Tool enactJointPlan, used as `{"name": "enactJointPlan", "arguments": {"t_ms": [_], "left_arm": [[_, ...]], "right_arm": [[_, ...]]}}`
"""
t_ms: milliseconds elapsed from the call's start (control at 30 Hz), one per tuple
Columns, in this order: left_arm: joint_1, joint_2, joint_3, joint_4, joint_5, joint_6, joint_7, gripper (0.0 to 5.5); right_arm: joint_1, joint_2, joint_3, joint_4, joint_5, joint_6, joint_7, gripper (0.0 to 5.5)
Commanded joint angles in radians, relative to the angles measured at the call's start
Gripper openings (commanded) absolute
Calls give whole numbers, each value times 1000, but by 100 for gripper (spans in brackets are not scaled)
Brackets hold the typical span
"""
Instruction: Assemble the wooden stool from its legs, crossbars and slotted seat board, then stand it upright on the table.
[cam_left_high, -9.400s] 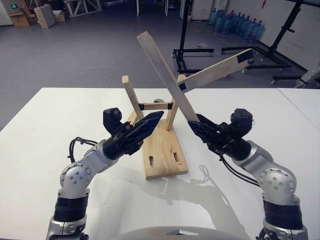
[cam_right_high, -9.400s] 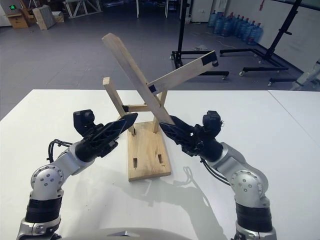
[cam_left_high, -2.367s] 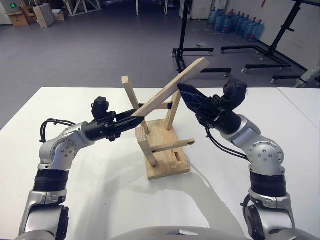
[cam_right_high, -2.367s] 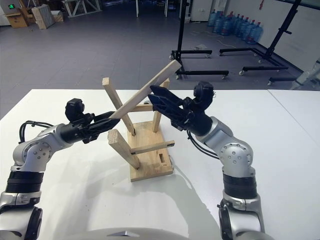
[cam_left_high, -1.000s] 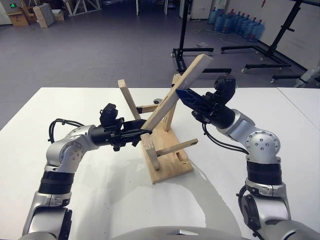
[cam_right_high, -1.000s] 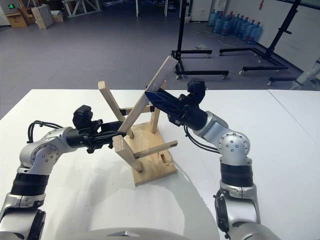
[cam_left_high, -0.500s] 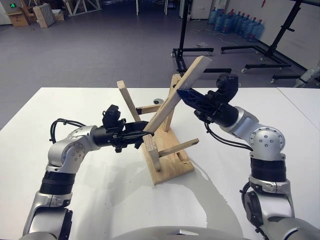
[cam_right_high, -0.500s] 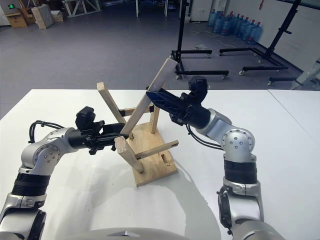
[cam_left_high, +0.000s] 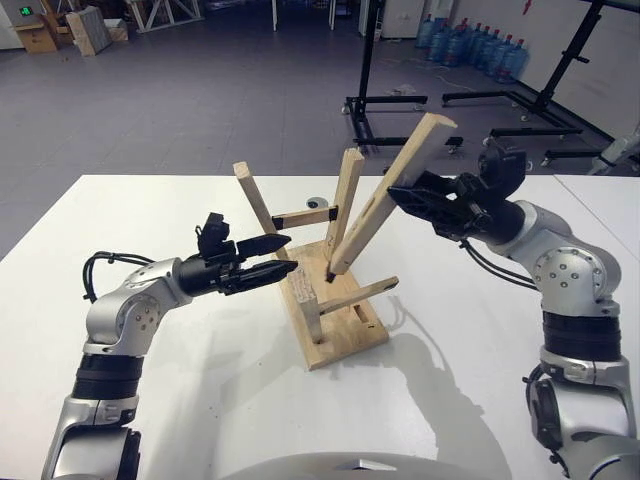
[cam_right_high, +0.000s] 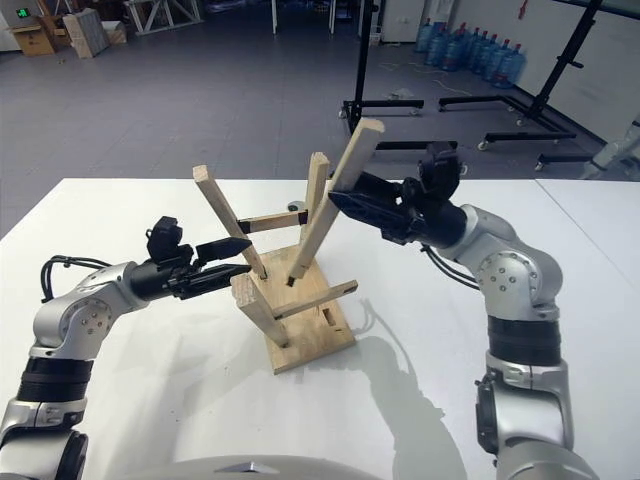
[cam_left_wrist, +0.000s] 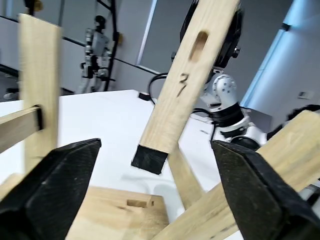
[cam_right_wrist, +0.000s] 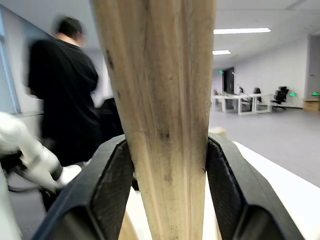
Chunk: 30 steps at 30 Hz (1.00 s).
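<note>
The left arm (cam_left_high: 125, 318) and right arm (cam_left_high: 570, 285) wear rounded silver-grey shells. Each elbow is a disc ringed with small dark screw holes, with black ribbed bands below. Black cables (cam_left_high: 105, 257) loop beside the forearms, and a boxy black camera block (cam_left_high: 212, 228) tops each wrist. The left gripper (cam_left_high: 283, 253) and right gripper (cam_left_high: 400, 195) are matte black with long tapered fingers (cam_left_high: 262, 243).

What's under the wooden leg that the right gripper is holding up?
Below the dark tip of the leg lies the slotted seat board, with an open slot near it. The right gripper holds the leg tilted. The table directly beneath the board is covered.
</note>
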Motion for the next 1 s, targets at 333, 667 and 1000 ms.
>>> {"name": "enactJointPlan", "arguments": {"t_ms": [333,667,1000], "left_arm": [[123,-2,-231,197,469,-174,282,514],[100,-21,-231,297,566,-253,355,514],[0,-41,-196,501,619,-408,392,514]], "right_arm": [[291,101,4,93,-320,-465,-6,207],[561,67,-10,-269,-168,-326,-102,207],[573,-4,-44,-269,-166,-306,-78,206]]}}
